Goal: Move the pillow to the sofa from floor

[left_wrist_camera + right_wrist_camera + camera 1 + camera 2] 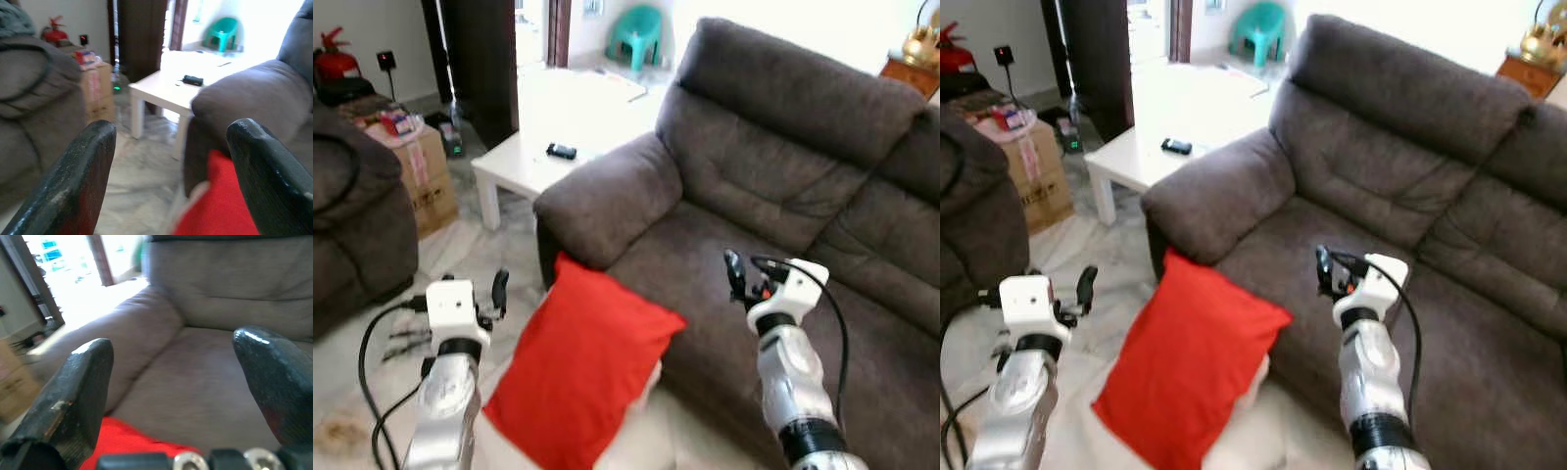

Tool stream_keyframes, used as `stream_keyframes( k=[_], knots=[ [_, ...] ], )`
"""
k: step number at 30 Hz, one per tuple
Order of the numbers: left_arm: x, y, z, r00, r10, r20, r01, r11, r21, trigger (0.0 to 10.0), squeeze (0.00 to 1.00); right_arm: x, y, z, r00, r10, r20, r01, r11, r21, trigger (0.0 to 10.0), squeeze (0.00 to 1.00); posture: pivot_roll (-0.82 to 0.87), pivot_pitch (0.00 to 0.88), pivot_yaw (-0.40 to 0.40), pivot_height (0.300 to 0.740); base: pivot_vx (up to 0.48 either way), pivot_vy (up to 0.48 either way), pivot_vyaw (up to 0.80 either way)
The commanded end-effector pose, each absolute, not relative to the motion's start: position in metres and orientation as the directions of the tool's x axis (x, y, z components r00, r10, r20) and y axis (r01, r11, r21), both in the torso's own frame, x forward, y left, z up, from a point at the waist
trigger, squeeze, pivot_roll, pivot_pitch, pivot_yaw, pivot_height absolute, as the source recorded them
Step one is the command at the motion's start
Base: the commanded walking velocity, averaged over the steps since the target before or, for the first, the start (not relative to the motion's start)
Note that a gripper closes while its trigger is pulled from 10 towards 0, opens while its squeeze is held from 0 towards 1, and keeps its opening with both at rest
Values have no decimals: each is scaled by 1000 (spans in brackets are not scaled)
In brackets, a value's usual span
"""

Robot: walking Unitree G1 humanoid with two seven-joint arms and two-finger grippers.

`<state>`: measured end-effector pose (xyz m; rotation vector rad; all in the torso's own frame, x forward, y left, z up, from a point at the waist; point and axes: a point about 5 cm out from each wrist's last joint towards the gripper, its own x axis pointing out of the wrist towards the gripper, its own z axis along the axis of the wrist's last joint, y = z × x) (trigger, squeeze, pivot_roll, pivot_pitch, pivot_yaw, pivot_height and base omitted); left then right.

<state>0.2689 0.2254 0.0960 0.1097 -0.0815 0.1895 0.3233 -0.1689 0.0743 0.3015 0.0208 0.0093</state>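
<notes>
A red pillow (578,362) stands tilted on the floor, leaning against the front edge of the dark grey sofa (754,235), with a white edge showing at its lower side. My left gripper (472,282) is open, just left of the pillow's upper corner and apart from it. My right gripper (749,269) is open above the sofa seat, to the right of the pillow. In the left wrist view the pillow (220,205) lies below the open fingers (83,176). The right wrist view shows the pillow (127,445) low, with the sofa seat beyond.
The sofa's padded armrest (607,201) rises just behind the pillow. A white low table (533,162) with a small black device (561,151) stands beyond it. A second dark sofa (347,225) and a cardboard box (421,171) stand at left across pale marble floor (480,255).
</notes>
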Motion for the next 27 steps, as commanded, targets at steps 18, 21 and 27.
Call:
stream_keyframes(
  k=[18, 21, 27],
  knots=[
    [272, 221, 101, 981, 166, 103, -175, 980, 91, 10000, 0, 324, -179, 74, 999, -10, -41, 21, 960, 280, 10000, 0, 198, 0, -145, 740, 0, 375, -250],
    [272, 221, 101, 982, 161, 103, -170, 981, 92, 10000, 0, 323, -179, 73, 999, -11, -46, 23, 960, 281, 10000, 0, 199, 0, -144, 740, 0, 301, -788],
    [272, 222, 103, 982, 161, 104, -171, 981, 94, 10000, 0, 323, -178, 72, 999, -8, -51, 22, 961, 277, 10000, 0, 200, 0, -145, 740, 0, 294, -788]
  ],
)
